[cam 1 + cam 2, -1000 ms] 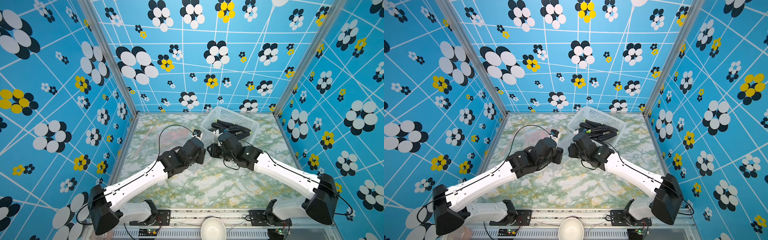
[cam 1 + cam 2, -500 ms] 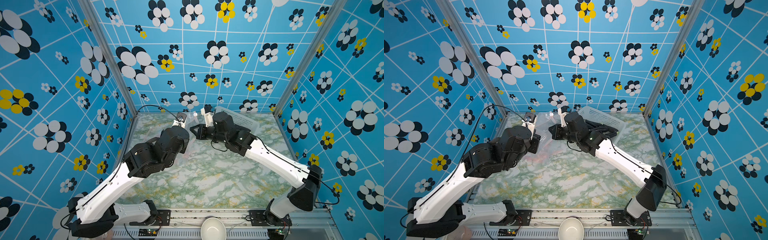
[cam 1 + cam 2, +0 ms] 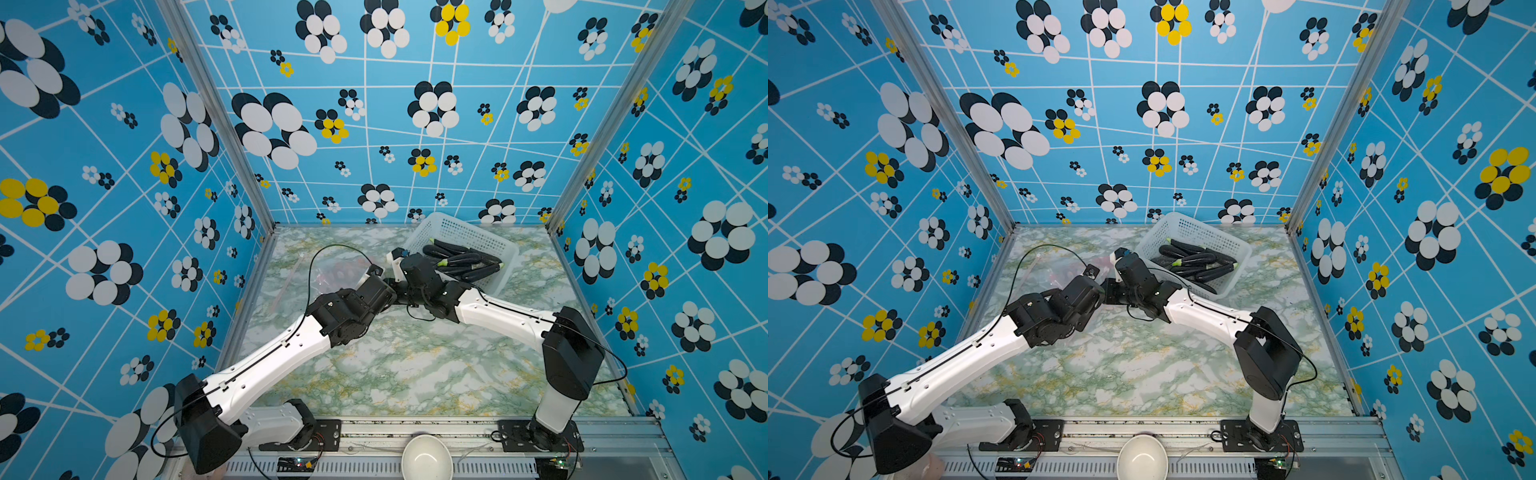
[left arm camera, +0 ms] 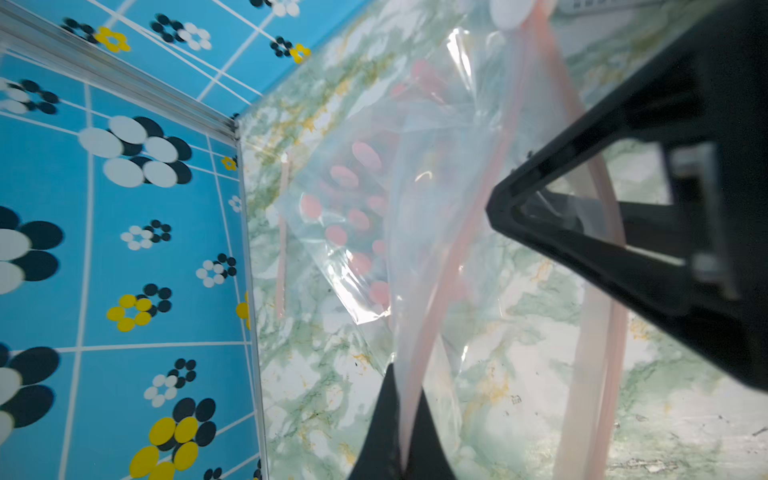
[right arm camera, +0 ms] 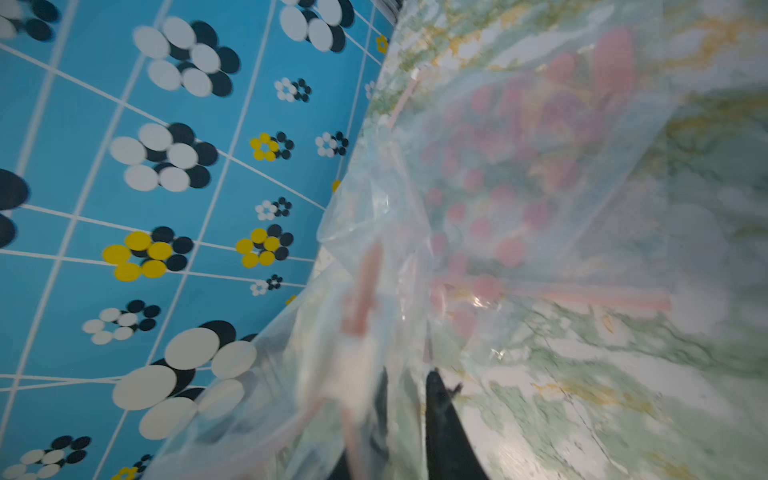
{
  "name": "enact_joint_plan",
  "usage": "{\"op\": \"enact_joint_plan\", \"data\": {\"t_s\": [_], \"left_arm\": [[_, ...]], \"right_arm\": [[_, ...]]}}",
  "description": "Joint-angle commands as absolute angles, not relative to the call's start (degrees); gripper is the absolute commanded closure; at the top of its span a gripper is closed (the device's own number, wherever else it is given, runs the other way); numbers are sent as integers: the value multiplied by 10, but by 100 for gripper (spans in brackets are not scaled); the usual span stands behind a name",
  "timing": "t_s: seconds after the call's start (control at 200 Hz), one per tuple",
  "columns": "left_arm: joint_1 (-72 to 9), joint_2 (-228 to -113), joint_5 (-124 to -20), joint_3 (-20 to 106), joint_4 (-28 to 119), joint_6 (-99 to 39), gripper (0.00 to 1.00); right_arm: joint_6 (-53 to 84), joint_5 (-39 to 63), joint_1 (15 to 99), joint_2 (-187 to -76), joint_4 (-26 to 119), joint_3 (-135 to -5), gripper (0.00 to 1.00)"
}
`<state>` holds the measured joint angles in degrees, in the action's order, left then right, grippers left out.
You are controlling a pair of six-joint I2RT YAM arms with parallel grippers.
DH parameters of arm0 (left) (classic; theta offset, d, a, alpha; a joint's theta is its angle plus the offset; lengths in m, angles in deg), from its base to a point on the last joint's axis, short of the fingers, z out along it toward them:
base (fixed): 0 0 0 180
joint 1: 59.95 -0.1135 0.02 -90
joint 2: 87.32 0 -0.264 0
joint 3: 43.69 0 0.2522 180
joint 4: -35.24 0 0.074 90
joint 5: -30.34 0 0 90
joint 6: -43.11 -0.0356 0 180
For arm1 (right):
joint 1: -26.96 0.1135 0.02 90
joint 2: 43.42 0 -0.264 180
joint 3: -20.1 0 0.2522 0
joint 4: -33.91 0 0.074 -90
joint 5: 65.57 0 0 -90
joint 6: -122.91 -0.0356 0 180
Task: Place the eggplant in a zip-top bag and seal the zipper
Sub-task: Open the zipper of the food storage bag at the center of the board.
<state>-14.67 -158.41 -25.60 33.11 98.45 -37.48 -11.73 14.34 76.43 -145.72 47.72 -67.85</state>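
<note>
Down at the tips, the left end effector is clenched on the pink zipper strip of the zip-top bag. The film is pinched tight between its two black fingers, and that edge is lifted clear of the counter.

The right end effector is right in there with it, nose to nose, with clear film and zip draped around its fingers. A sliver of gap shows between them, but the blur is heavy. I cannot tell whether it grips the bag or just sits in the folds.

Moving outward, the red-dotted bag sits left of centre toward the far side of the counter, partly under both wrists. There's no eggplant in it.

The eggplants are all in the white basket at the far right. That puts them just right of the right arm's wrist and well apart from the bag's mouth. They lie piled with long axes running roughly left to right, and a couple have green stems toward the left.

The right arm is clearly the nearer one. My read is that the pick falls to it: come free of the film, swing right and a touch farther, and close across an eggplant's narrow width. Meanwhile the left arm holds the mouth up. As far as I can judge, the zipper is not yet sealed.
</note>
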Motion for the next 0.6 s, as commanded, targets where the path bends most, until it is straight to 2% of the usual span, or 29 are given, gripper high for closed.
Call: {"op": "enact_joint_plan", "data": {"t_s": [0.0, 0.155, 0.35, 0.595], "left_arm": [[-163, -1578, -343, 287, 882, -369, 100], [-175, -1578, -383, 237, 826, -353, 100], [-191, -1566, -425, 187, 758, -306, 100], [-197, -1554, -450, 151, 710, -255, 100]], "right_arm": [[-145, 158, 760, -1449, 425, -621, 71], [-206, 133, 762, -1424, 370, -564, 62], [-268, 147, 772, -1405, 315, -516, 59], [-277, 183, 782, -1402, 353, -511, 60]]}}
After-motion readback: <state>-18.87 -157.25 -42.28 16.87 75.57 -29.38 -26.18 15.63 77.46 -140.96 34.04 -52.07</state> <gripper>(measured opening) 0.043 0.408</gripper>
